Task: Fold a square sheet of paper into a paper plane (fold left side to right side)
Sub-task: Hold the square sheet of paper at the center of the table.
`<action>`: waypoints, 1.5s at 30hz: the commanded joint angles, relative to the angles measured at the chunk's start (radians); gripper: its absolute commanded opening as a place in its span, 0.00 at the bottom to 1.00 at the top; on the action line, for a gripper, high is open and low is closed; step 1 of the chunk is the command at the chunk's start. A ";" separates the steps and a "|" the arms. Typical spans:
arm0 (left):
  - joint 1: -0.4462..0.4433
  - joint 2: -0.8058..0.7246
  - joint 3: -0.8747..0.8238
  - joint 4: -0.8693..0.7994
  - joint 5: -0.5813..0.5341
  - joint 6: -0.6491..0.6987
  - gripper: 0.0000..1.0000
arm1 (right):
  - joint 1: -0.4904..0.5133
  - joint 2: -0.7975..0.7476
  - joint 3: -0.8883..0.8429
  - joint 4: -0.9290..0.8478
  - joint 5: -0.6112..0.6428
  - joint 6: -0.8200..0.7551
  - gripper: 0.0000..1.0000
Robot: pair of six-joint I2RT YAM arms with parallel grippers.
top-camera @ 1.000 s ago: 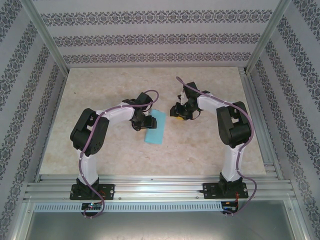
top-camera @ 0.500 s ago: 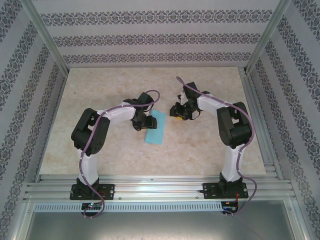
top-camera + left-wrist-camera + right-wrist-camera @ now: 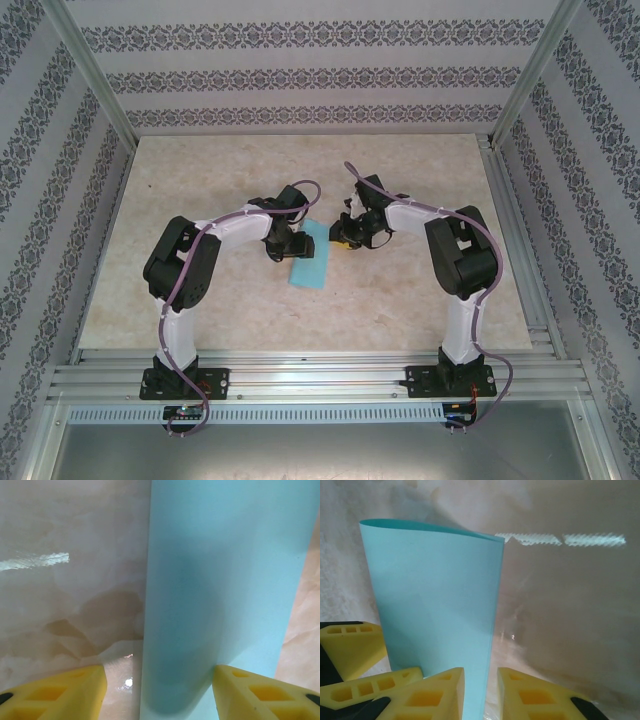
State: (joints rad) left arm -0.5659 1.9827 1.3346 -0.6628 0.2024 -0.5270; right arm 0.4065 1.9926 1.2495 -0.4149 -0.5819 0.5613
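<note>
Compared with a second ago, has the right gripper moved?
Yes. The right gripper has shifted left, toward the square sheet of paper, which lies where it was on the table.

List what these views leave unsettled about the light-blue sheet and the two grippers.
- Top external: the thin light-blue folded paper sheet is too small to judge edge alignment, and the left gripper covers its left edge.
- Left wrist: the bottom frame edge cuts off the sheet's near end.
- Right wrist: any contact between the right gripper and the sheet lies below the frame.

One light-blue sheet of paper (image 3: 312, 262), two robot arms (image 3: 185, 270), one table (image 3: 200, 180).
</note>
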 commanded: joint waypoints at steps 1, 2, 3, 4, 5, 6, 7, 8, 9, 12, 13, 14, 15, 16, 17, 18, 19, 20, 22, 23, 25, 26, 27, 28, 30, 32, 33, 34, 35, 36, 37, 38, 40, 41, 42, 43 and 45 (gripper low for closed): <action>-0.045 0.083 -0.015 0.028 0.064 0.019 0.60 | 0.012 -0.028 -0.005 0.050 -0.020 0.032 0.24; -0.046 0.085 -0.014 0.027 0.063 0.019 0.60 | 0.012 -0.028 -0.005 0.048 -0.016 0.033 0.24; -0.045 0.085 -0.012 0.029 0.064 0.018 0.60 | 0.012 -0.028 -0.005 0.046 -0.013 0.033 0.24; -0.046 0.087 -0.012 0.030 0.066 0.016 0.60 | 0.013 -0.028 -0.005 0.044 -0.011 0.034 0.24; -0.046 0.087 -0.012 0.031 0.064 0.014 0.60 | 0.012 -0.028 -0.005 0.042 -0.010 0.034 0.24; -0.046 0.088 -0.011 0.031 0.063 0.012 0.60 | 0.012 -0.028 -0.004 0.041 -0.009 0.034 0.24; -0.046 0.088 -0.012 0.033 0.062 0.009 0.60 | 0.012 -0.027 -0.004 0.036 -0.006 0.035 0.24; -0.046 0.090 -0.011 0.033 0.062 0.007 0.60 | 0.012 -0.028 -0.003 0.032 -0.002 0.035 0.24; -0.047 0.090 -0.011 0.034 0.062 0.003 0.60 | 0.012 -0.028 -0.002 0.029 0.000 0.034 0.23; -0.046 0.094 -0.009 0.037 0.067 -0.001 0.60 | 0.013 -0.026 -0.003 0.027 0.004 0.038 0.23; -0.047 0.095 -0.009 0.037 0.068 -0.003 0.60 | 0.012 -0.026 -0.004 0.027 0.002 0.038 0.23; -0.047 0.096 -0.008 0.037 0.068 -0.002 0.60 | 0.013 -0.027 -0.004 0.027 0.003 0.041 0.23; -0.046 0.096 -0.008 0.037 0.069 -0.001 0.60 | 0.013 -0.027 -0.004 0.027 0.003 0.040 0.23; -0.047 0.095 -0.008 0.037 0.068 -0.002 0.60 | 0.013 -0.027 -0.004 0.027 0.003 0.042 0.22; -0.047 0.097 -0.008 0.037 0.070 -0.002 0.60 | 0.014 -0.028 -0.004 0.027 0.004 0.043 0.22; -0.047 0.097 -0.008 0.037 0.071 -0.002 0.60 | 0.013 -0.027 -0.004 0.027 0.004 0.043 0.22; -0.046 0.097 -0.008 0.037 0.070 -0.002 0.60 | 0.014 -0.026 -0.004 0.025 0.004 0.044 0.22; -0.047 0.099 -0.008 0.037 0.070 -0.002 0.60 | 0.014 -0.026 -0.004 0.025 0.004 0.043 0.22; -0.046 0.100 -0.008 0.039 0.069 -0.002 0.61 | 0.015 -0.026 -0.003 0.025 0.004 0.043 0.22; -0.046 0.102 -0.008 0.039 0.072 -0.002 0.61 | 0.015 -0.026 -0.003 0.024 0.004 0.045 0.22; -0.046 0.105 -0.008 0.041 0.071 -0.005 0.61 | 0.015 -0.028 -0.004 0.021 0.007 0.047 0.22; -0.046 0.105 -0.006 0.042 0.073 -0.007 0.61 | 0.015 -0.030 -0.004 0.021 0.008 0.046 0.22; -0.047 0.107 -0.006 0.043 0.074 -0.007 0.62 | 0.015 -0.031 -0.004 0.021 0.009 0.046 0.22; -0.046 0.108 -0.005 0.043 0.073 -0.007 0.62 | 0.015 -0.032 -0.005 0.020 0.012 0.049 0.22; -0.047 0.110 -0.003 0.042 0.074 -0.008 0.62 | 0.016 -0.037 -0.009 0.021 0.017 0.053 0.22; -0.046 0.111 -0.001 0.042 0.074 -0.008 0.62 | 0.017 -0.041 -0.014 0.027 0.018 0.057 0.21; -0.047 0.111 0.000 0.042 0.073 -0.008 0.62 | 0.017 -0.043 -0.017 0.028 0.018 0.058 0.21; -0.046 0.111 0.001 0.042 0.074 -0.008 0.62 | 0.017 -0.044 -0.019 0.028 0.018 0.060 0.21; -0.045 0.112 0.000 0.042 0.074 -0.008 0.62 | 0.018 -0.046 -0.022 0.030 0.019 0.060 0.21; -0.047 0.113 0.001 0.042 0.073 -0.008 0.62 | 0.018 -0.047 -0.024 0.032 0.019 0.062 0.21; -0.046 0.115 0.002 0.042 0.075 -0.008 0.62 | 0.018 -0.048 -0.025 0.033 0.020 0.063 0.21; -0.046 0.116 0.002 0.042 0.075 -0.009 0.62 | 0.018 -0.050 -0.028 0.034 0.022 0.064 0.21; -0.046 0.117 0.002 0.042 0.075 -0.008 0.62 | 0.018 -0.051 -0.027 0.027 0.023 0.065 0.21; -0.047 0.117 0.003 0.042 0.075 -0.007 0.62 | 0.018 -0.052 -0.028 0.028 0.024 0.066 0.21; -0.046 0.118 0.003 0.042 0.074 -0.007 0.62 | 0.018 -0.055 -0.030 0.027 0.026 0.068 0.21; -0.047 0.119 0.003 0.042 0.074 -0.006 0.62 | 0.018 -0.057 -0.033 0.029 0.032 0.072 0.21; -0.046 0.119 0.005 0.041 0.075 -0.006 0.62 | 0.017 -0.068 -0.039 0.034 0.050 0.078 0.21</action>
State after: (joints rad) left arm -0.5663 2.0022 1.3624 -0.6899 0.2028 -0.5293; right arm 0.4171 1.9717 1.2266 -0.3920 -0.5671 0.6197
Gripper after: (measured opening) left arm 0.621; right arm 0.211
